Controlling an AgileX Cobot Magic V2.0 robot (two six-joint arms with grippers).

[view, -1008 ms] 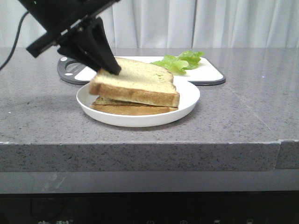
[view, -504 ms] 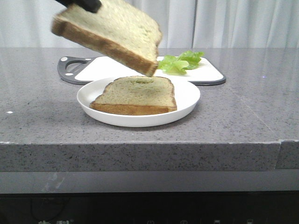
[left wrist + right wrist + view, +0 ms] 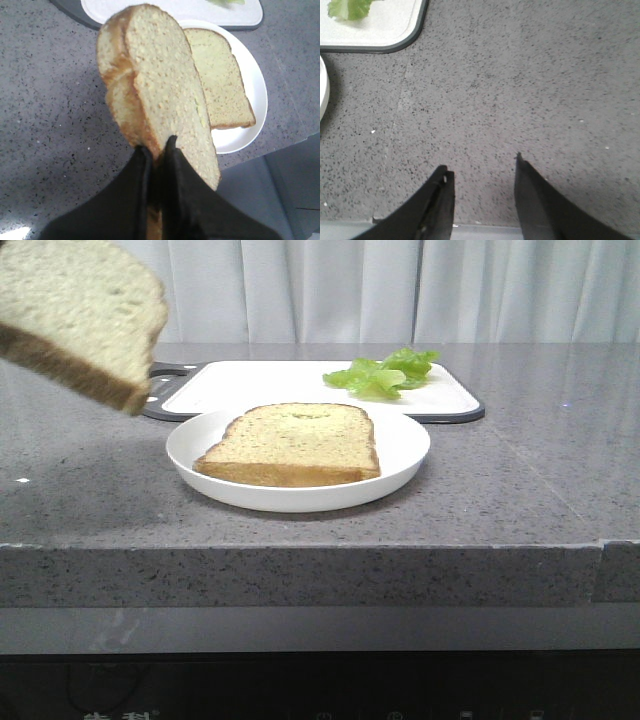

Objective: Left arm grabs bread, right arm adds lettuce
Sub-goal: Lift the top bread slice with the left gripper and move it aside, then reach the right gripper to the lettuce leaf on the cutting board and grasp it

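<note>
Over the counter [image 3: 500, 490] at front left, the bread [image 3: 75, 315] hangs tilted, clear of the plate [image 3: 400, 455] with its thin slice [image 3: 295, 440]; lettuce [image 3: 385, 370] lies on the board [image 3: 260, 380] behind. At the left wrist, the left gripper [image 3: 157, 150] pinches the bread's edge: light, soft, likely to tear. At the right wrist, the right gripper [image 3: 482, 175] is spread, empty, over bare speckled stone.

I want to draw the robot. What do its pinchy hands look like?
Both are plain matte black. The left gripper has two smooth, chunky fingers that taper to blunt tips. The right gripper has two flat, curved fingers narrowing to points, a bit like claws. No cables, stickers or markings show on either, and the arms behind them are out of view.
</note>
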